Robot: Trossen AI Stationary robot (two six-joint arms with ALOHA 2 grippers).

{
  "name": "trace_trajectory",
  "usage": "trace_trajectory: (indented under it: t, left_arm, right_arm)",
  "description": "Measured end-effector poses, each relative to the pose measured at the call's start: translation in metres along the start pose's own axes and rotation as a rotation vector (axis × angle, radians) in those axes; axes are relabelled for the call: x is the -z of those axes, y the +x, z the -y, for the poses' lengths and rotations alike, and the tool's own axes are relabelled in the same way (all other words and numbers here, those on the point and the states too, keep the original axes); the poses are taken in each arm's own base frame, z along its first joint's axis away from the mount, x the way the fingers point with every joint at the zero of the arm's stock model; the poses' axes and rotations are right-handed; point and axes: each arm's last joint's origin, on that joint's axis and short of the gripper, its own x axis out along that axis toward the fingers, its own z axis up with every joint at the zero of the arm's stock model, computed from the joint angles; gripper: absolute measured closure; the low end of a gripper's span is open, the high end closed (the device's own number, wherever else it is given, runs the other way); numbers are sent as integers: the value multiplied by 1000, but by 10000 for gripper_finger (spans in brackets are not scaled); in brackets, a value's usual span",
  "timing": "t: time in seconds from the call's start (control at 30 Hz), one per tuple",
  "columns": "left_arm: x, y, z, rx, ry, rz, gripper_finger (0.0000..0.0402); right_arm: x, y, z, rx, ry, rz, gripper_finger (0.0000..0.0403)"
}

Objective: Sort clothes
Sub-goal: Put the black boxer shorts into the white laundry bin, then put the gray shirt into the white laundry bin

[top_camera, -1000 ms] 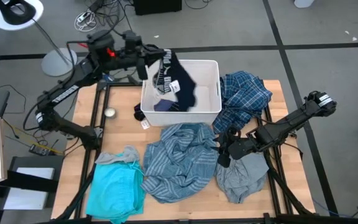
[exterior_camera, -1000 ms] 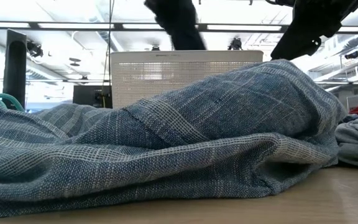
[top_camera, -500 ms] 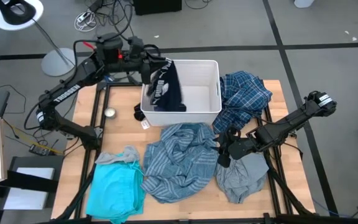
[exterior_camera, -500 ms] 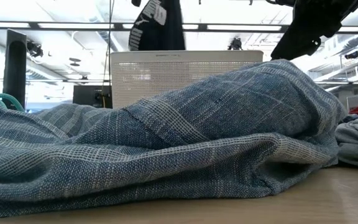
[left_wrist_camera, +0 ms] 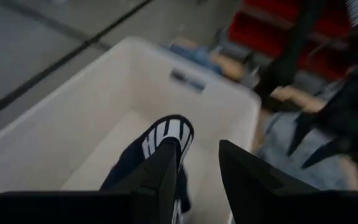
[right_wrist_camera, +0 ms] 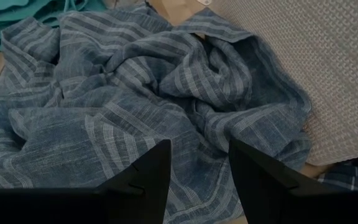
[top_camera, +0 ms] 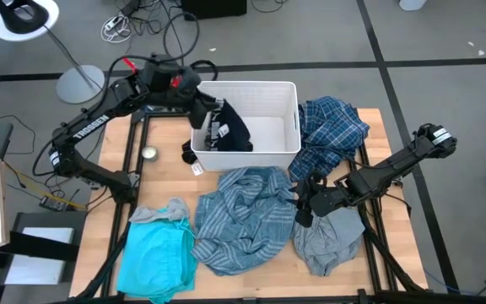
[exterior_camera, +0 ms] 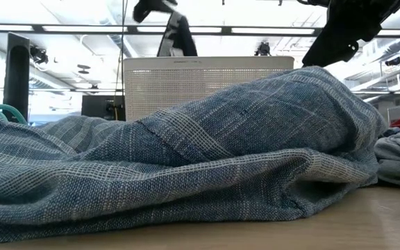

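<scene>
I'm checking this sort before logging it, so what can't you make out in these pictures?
- Low view: striped shirt fills the lower frame, hiding much of the table and the bin's lower part.
- High view: dark piece covers part of the bin floor.
- Left wrist view: room beyond is blurred.

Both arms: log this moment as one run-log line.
left gripper: open over white bin, dark striped piece in bin | right gripper: open above blue-grey striped shirt, holding nothing

Both arms are dark, jointed tubes with white lettering along the left arm's [top_camera: 87, 127] link. A red patch sits near its wrist; the right arm [top_camera: 395, 165] ends in a ribbed black-and-white joint.
</scene>
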Motion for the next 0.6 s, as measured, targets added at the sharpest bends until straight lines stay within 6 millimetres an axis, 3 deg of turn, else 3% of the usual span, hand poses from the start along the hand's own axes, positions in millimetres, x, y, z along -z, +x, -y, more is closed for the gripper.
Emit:
trace_trajectory:
  t: [0.3, 0.6]
  left_arm:
    - [11, -1, -6, -165, 19, -103, 275]
    - [19, -2, -7, -198, 28, -180, 275]
  right_arm:
    - [-2, 0, -1, -11, 15, 16, 239]
    - [-1, 0, -1, -7, 39, 8, 239]
